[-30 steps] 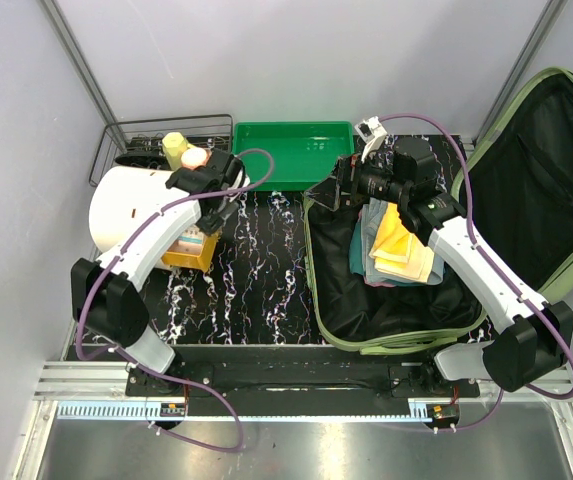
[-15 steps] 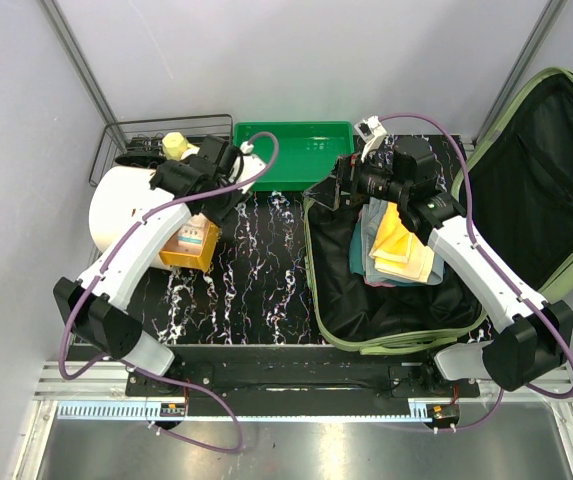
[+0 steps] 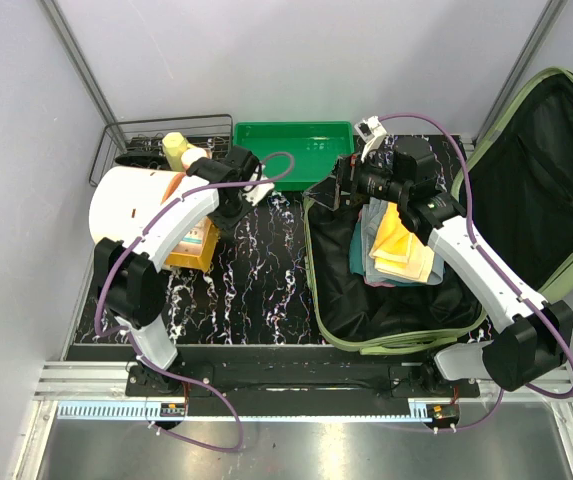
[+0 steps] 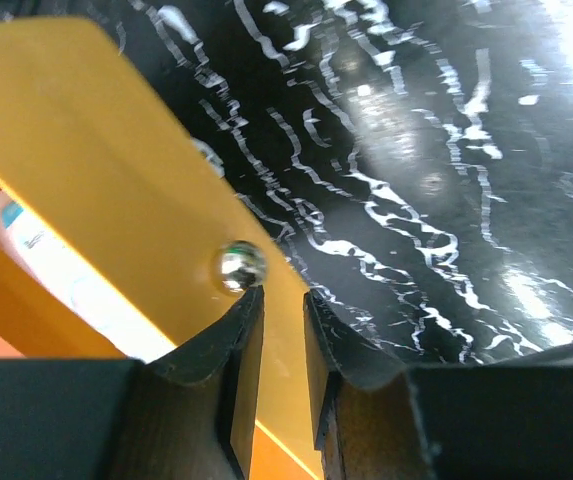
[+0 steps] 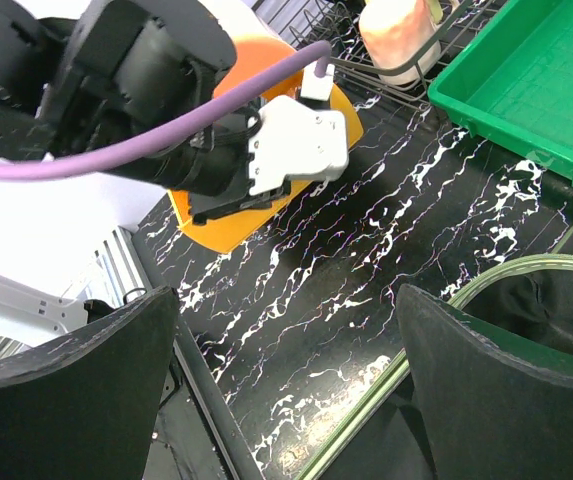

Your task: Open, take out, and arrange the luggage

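luggage [image 3: 396,300]: pale olive hard-shell case lying open on the right half of the surface, black lining showing
lid [image 3: 541,170]: raised, leaning away to the right
cloths [image 3: 401,250]: a folded stack inside the luggage, yellow on top, towards its far side
right fingers [image 5: 66,380]: spread wide with nothing between them, above the luggage's far left corner
surface [image 3: 261,270]: black with white veining, bare between the luggage and the things on the left
left fingers [image 4: 236,370]: drawn close with only a thin slit between them, nothing pinched; tips right at the edge of the orange box's flap, beside a small shiny stud [image 4: 239,268]
orange box [image 3: 188,250]: on the left, well apart from the luggage
white drum [image 3: 126,205]: lying just left of the orange box
green tray [image 3: 291,155]: at the far edge, between wire basket and luggage
wire basket [image 3: 131,135]: far left corner, a pale yellow bottle [image 3: 174,148] in it
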Robot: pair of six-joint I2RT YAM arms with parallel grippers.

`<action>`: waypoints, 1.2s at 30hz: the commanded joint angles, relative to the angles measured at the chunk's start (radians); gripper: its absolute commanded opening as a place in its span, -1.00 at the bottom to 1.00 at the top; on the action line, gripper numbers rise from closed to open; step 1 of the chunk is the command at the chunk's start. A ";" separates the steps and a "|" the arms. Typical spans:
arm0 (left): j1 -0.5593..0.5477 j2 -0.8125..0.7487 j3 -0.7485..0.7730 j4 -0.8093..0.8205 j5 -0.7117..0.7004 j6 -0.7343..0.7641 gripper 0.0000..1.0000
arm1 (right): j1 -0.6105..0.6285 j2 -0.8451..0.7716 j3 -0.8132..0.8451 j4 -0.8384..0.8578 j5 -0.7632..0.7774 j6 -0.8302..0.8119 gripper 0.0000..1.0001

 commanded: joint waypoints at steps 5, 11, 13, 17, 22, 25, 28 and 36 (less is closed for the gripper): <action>0.116 0.018 -0.017 0.094 -0.224 0.015 -0.43 | -0.008 -0.032 0.026 0.008 0.006 -0.018 0.99; 0.166 0.035 -0.046 0.131 -0.263 0.073 -0.27 | -0.009 -0.026 0.032 0.006 0.008 -0.020 1.00; 0.192 0.032 -0.046 0.137 -0.269 0.099 -0.18 | -0.008 -0.027 0.032 0.008 0.008 -0.021 1.00; 0.241 0.032 -0.047 0.152 -0.282 0.145 -0.13 | -0.011 -0.027 0.031 0.008 0.005 -0.021 0.99; 0.269 0.038 -0.044 0.164 -0.279 0.174 -0.07 | -0.011 -0.021 0.032 0.008 0.002 -0.026 0.99; 0.275 0.044 -0.052 0.169 -0.286 0.176 -0.05 | -0.014 -0.021 0.035 0.008 0.000 -0.031 0.99; 0.292 0.048 -0.067 0.186 -0.299 0.188 -0.04 | -0.019 -0.026 0.032 0.005 0.000 -0.035 0.99; 0.350 0.041 -0.113 0.210 -0.295 0.258 -0.02 | -0.031 -0.035 0.026 -0.015 0.000 -0.057 1.00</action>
